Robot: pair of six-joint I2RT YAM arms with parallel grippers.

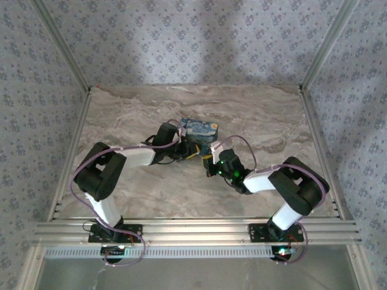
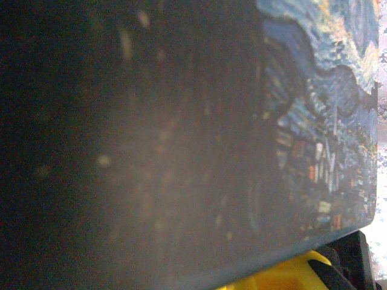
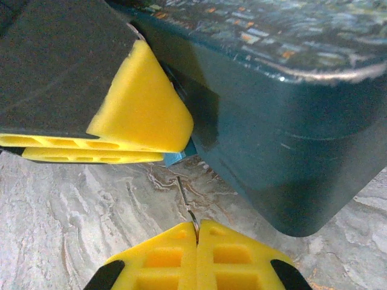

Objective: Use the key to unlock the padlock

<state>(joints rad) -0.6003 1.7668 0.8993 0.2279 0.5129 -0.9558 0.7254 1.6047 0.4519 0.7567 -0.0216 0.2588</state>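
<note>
Two grippers meet at the painted box's near side

My right gripper (image 3: 196,232) is clenched on the key (image 3: 185,199), a thin metal shaft sticking out from its pressed-together yellow fingertips above the marble-patterned table (image 3: 72,211). Just beyond it, the padlock (image 3: 177,159) shows as a small blue sliver under the left gripper (image 3: 169,142), close against the blue painted box (image 3: 272,121). I cannot tell whether that left gripper is grasping it.

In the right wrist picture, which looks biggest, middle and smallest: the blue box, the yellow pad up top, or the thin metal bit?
Biggest: blue box.
Middle: yellow pad, clearly smaller than the box.
Smallest: thin metal bit, pinched in the shut right gripper.
</note>
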